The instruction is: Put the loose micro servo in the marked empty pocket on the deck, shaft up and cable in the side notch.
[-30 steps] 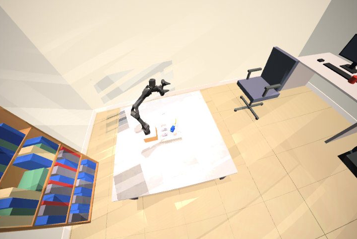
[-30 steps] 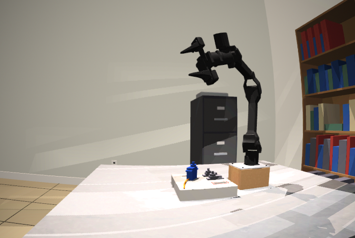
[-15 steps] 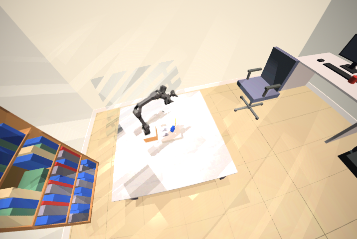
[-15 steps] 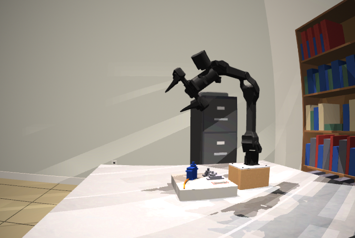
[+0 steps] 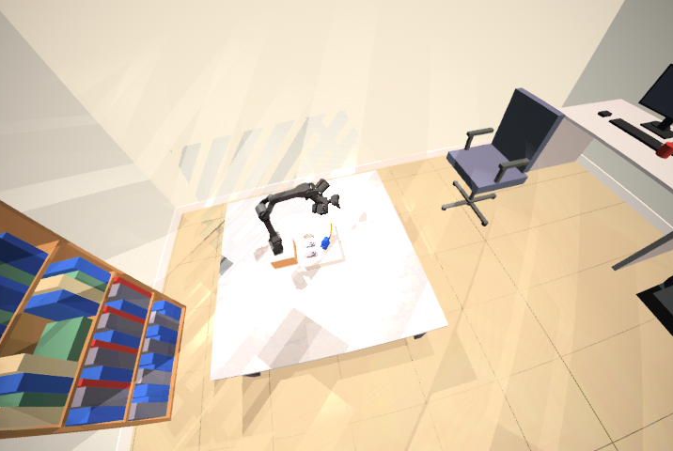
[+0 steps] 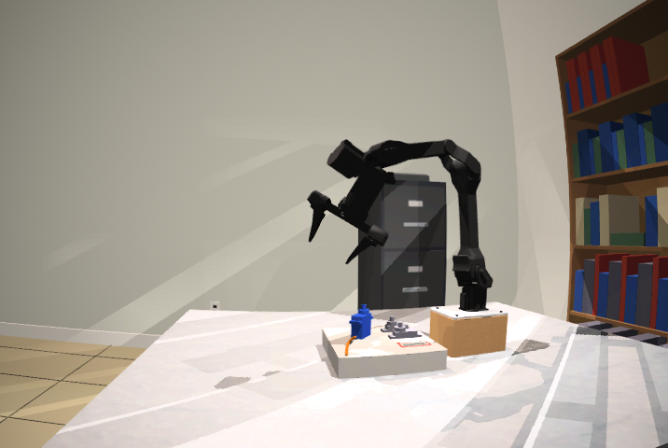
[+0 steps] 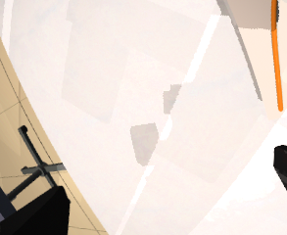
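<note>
The loose blue servo stands upright on the pale deck, its shaft end up. Its orange cable runs down onto the deck; only the cable and a sliver of dark shape show at the wrist view's top right. A red outline marks the pocket on the deck, at the side toward the arm's base; its inside is too small to read. My gripper is open and empty, tilted, well above and beyond the servo.
Several grey servos sit on the deck between the blue servo and the arm's base. The arm stands on a brown block beside the deck. A dark cabinet stands behind the table.
</note>
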`<move>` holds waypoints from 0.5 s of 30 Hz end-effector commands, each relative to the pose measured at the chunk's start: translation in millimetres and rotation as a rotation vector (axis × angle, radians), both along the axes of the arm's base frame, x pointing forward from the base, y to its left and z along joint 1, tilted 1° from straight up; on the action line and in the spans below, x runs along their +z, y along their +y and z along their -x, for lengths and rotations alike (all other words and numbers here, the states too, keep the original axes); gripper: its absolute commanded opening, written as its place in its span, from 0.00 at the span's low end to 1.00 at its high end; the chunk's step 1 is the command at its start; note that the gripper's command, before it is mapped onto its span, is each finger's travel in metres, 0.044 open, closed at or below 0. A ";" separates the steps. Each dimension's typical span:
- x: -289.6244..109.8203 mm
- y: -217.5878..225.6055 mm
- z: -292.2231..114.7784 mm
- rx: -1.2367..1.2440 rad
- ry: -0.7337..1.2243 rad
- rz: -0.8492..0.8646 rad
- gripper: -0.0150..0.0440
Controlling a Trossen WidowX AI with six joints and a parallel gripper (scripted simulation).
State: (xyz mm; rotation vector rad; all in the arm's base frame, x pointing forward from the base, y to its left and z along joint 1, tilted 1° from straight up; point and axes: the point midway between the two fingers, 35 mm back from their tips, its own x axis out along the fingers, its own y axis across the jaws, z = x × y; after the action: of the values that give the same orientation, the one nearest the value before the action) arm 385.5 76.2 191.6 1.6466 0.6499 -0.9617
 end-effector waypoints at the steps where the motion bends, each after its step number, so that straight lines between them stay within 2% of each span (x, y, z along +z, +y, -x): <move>1: -32.5 -19.2 9.9 -0.066 0.121 -0.020 1.00; 15: -108.8 -78.6 64.6 -0.315 0.486 -0.128 1.00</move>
State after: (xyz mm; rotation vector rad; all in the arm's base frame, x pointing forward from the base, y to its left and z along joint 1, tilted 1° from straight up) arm 336.3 9.3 101.5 1.6635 0.7705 -1.4778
